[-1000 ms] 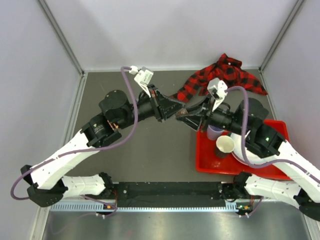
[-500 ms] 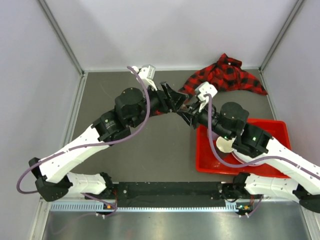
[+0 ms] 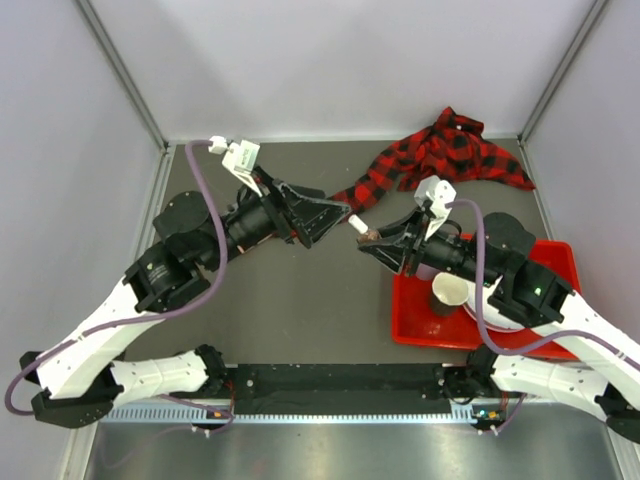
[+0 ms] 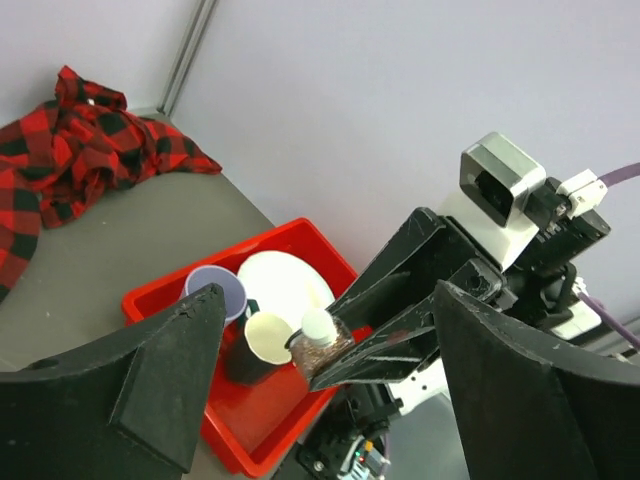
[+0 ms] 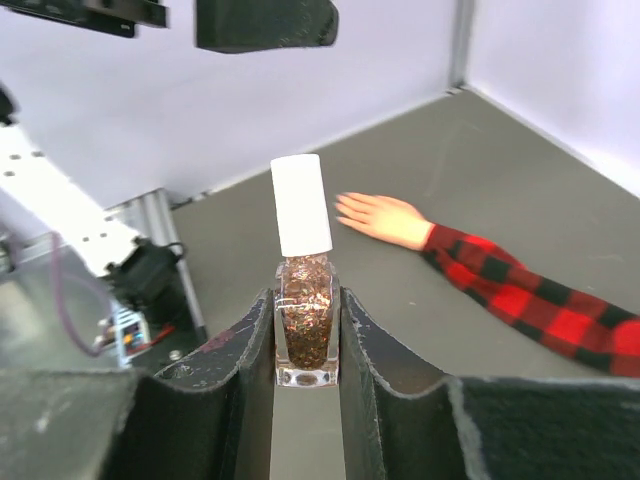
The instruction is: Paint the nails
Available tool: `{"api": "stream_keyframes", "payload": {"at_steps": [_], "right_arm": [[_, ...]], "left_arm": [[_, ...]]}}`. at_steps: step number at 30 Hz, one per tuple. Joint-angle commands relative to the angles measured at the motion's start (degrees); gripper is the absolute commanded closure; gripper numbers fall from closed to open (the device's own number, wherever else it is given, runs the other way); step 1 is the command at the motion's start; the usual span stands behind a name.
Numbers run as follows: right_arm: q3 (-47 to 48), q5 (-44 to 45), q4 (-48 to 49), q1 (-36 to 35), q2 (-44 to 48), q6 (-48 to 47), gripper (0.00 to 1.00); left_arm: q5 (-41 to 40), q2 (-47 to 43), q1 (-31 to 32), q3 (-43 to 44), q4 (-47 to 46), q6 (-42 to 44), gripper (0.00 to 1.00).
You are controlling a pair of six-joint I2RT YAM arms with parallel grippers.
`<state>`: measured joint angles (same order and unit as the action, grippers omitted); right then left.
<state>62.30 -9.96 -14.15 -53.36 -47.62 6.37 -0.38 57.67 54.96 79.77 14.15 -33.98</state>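
My right gripper is shut on a small glitter polish bottle with its white cap on, held upright above the table. From above, the bottle hangs at the tip of the right gripper. My left gripper stands open a short way to the bottle's left, holding nothing. Its wide-apart fingers frame the bottle. The peach mannequin hand lies flat at the end of the plaid sleeve; its nails are tiny. From above the hand is hidden under the left gripper.
A red tray at the right holds a purple cup, a paper cup and a white plate. The rest of the plaid shirt is heaped at the back right. Grey walls close in the table.
My left gripper has opened wide and drawn back to the left, away from the bottle. The right gripper still holds the capped bottle and has shifted slightly.
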Motion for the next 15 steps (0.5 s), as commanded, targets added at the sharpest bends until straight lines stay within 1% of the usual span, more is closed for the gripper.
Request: {"api": "stream_keyframes", "payload": {"at_steps": [1,6,11,15], "right_arm": [[0.5,-6.6,2.5,0.7,2.0,3.2,1.0],[0.9,-6.8,2.6,0.6,2.2,4.0,1.0],[1.4,-7.0,2.6,0.6,2.0,4.1,1.0],[1.5,-6.8,2.3,0.6,1.9,3.9,1.0]], "left_arm": [[2.2,-1.6,-0.2,0.2,4.6,-0.8,0.13],[4.0,0.1,-0.3,3.2,9.3,-5.3,0.17],[6.8,2.8,-0.2,3.7,9.2,-6.5,0.31],[8.6,3.3,-0.2,3.0,6.8,-6.7,0.38]]}}
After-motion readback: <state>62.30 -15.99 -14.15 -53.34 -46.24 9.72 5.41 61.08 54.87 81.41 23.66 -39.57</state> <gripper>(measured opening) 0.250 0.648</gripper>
